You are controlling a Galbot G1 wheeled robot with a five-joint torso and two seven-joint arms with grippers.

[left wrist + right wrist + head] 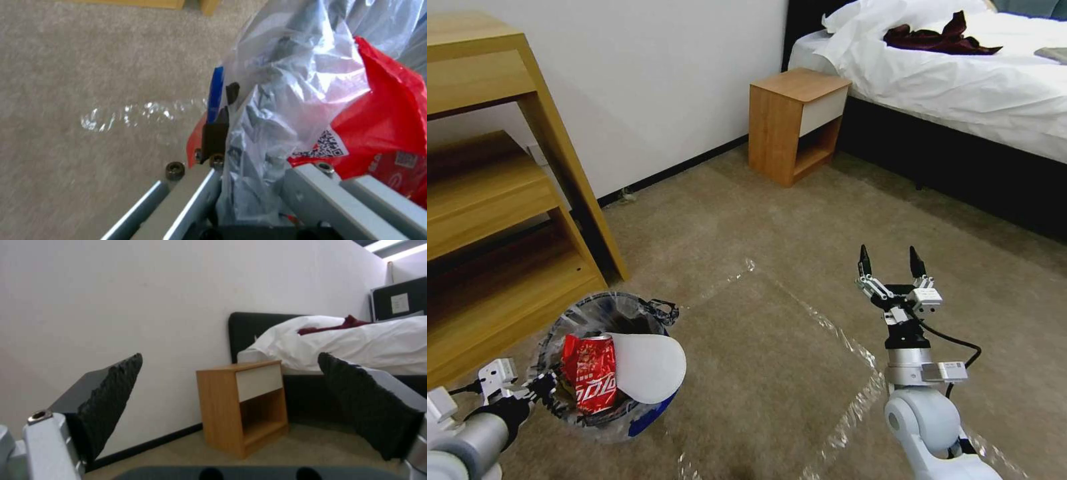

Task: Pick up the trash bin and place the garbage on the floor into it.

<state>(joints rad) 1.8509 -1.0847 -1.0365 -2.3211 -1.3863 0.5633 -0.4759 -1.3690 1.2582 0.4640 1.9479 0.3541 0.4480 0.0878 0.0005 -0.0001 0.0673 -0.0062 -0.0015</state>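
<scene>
The trash bin [627,300], a small round dark bin lined with a crinkly clear bag [285,100], is at the lower left of the head view, over the carpeted floor [774,373]. Garbage lies inside it: a crinkled red wrapper [590,380] and a white insole [647,367] leaning over the rim. My left gripper [544,387] is shut on the bin's near rim, and one dark finger [216,135] presses against the bag. Whether the bin rests on the floor I cannot tell. My right gripper [892,263] [230,356] hangs open above the carpet to the bin's right, holding nothing.
A wooden shelf unit [487,200] stands close behind the bin on the left. A wooden nightstand [794,123] sits against the wall beside a bed [960,73] at the back right. Shiny tape strips [840,333] cross the carpet between the arms.
</scene>
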